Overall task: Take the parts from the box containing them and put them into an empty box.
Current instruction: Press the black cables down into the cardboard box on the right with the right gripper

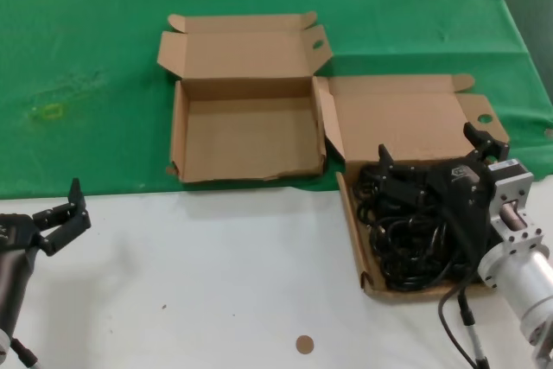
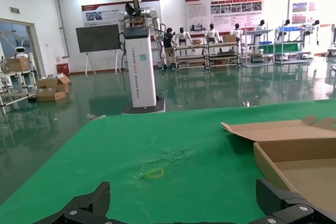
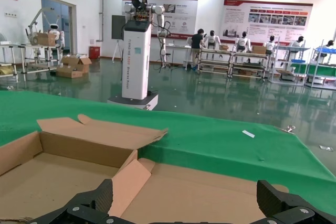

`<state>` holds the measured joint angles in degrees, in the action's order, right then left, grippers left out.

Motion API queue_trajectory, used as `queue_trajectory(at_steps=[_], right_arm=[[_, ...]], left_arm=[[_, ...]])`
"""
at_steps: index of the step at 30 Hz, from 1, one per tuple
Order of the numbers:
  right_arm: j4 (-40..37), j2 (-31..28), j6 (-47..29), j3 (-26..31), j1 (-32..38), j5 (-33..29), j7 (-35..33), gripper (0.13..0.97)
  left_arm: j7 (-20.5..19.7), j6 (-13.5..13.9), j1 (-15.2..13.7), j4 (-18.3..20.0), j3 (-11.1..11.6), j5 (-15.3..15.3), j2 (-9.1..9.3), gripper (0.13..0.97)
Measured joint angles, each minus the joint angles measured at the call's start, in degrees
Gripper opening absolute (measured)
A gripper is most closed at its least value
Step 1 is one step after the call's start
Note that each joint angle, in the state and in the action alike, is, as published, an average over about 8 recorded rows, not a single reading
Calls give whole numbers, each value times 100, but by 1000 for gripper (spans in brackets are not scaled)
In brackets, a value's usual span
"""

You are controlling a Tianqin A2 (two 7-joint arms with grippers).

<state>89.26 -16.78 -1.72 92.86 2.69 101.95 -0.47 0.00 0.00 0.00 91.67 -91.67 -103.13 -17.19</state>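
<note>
While the left gripper (image 1: 73, 210) is parked wide open low on the left, the right gripper (image 1: 432, 157) is spread wide over the cords (image 1: 413, 235) in the right box (image 1: 406, 118); the left box (image 1: 246, 131) is bare.

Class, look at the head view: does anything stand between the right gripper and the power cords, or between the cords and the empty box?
Nothing visible blocks the open right gripper above the cords. Toward the empty box, both boxes' side walls meet and must be cleared.

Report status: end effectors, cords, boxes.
Right end effector open over cords in right box. Left end effector open, parked near table edge. Left box bare. Nothing blocking.
</note>
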Motion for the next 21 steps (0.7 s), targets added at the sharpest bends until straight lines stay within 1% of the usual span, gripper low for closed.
queue_trajectory(at_steps=[17,21], right_arm=[[0,0,0,0,0,0,0,966],[-2,-7,6,8,1,3,4,966]], left_arm=[[0,0,0,0,0,0,0,956],[0,0,0,0,0,0,0,919]])
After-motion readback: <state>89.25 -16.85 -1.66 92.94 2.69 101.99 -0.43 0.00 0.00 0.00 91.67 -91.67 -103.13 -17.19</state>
